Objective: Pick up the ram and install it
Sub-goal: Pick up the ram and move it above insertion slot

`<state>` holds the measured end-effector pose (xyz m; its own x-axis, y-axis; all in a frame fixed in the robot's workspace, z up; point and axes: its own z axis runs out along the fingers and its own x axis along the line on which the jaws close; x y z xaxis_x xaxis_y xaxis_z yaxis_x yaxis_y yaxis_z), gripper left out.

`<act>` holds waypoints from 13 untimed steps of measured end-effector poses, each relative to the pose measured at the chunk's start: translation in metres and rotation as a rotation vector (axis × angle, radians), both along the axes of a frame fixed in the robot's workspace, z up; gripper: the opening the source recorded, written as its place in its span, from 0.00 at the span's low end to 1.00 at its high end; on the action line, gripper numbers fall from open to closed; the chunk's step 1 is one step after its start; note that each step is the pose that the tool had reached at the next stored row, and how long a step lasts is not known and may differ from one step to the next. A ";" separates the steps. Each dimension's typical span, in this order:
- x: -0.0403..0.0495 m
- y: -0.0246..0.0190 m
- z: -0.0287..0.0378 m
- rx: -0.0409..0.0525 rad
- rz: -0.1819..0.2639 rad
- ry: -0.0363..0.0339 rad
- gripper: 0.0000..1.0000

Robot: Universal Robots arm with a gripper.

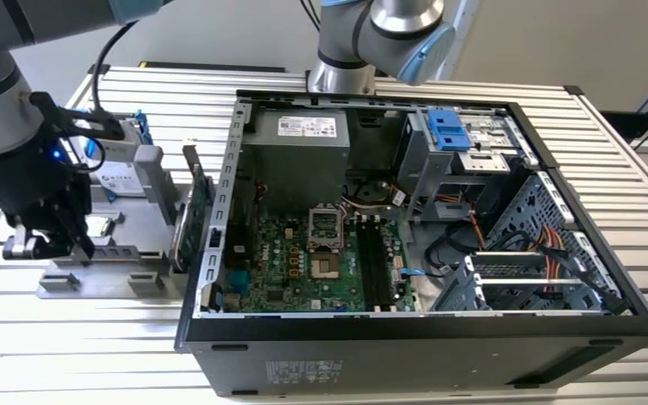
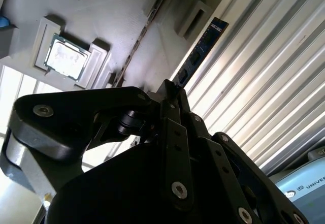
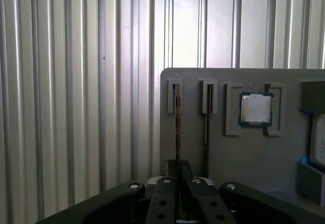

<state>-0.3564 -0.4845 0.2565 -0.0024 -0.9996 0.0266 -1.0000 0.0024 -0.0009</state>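
Ribbed aluminium slats form the table (image 1: 99,337), with an open computer case (image 1: 414,337) at centre and a grey parts tray (image 1: 110,283) at the exterior view's left. The gripper (image 1: 48,245) hangs low over that tray. In both wrist views its fingers look pressed together on the ram (image 2: 202,49), pinching the thin faces of the stick, which is held in the air above the now empty tray slot nearest the tray's border. The ram's long axis runs along that slot, parallel to the table slats, and its visible length points away from the fingertips toward the slot's end bracket. A second slot holding a thin stick (image 3: 206,127) lies just beside it, then a square processor (image 3: 255,108). I cannot tell how far along the stick the pinch sits. If it is off-centre, the ram could tilt, slip from the narrow hold, or scrape the neighbouring stick.
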 end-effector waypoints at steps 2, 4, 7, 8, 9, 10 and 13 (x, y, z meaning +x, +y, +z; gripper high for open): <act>0.0000 0.0000 0.0007 0.0000 0.000 0.0000 0.00; 0.0000 0.0000 0.0014 -0.0001 0.000 0.0000 0.00; 0.0000 0.0000 0.0023 0.0000 0.000 0.0000 0.00; 0.0000 0.0000 0.0026 0.0000 0.000 0.0000 0.00; 0.0000 0.0000 0.0030 -0.0001 0.000 0.0001 0.00; 0.0000 0.0000 0.0033 0.0000 0.000 0.0000 0.00; 0.0000 0.0000 0.0045 -0.0001 0.000 0.0001 0.00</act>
